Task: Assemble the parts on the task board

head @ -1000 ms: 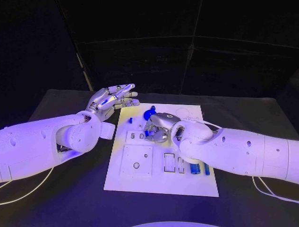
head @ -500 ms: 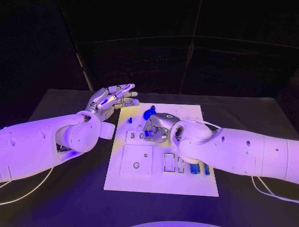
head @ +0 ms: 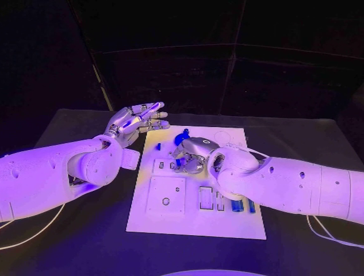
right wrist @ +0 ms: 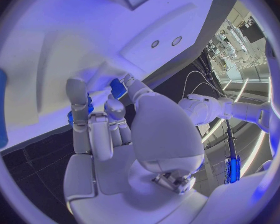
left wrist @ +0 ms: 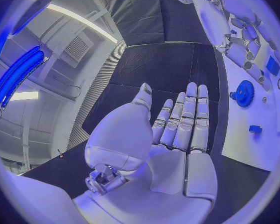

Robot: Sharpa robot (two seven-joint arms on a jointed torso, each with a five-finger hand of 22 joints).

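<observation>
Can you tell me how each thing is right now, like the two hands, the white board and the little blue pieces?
left hand: raised beside the task board, fingers apart, holding nothing.
right hand: down on the task board, fingers around a small blue part.
task board: flat on the table.
blue gear: on the board's far end, untouched.
blue bars: lying at the board's near right.
</observation>
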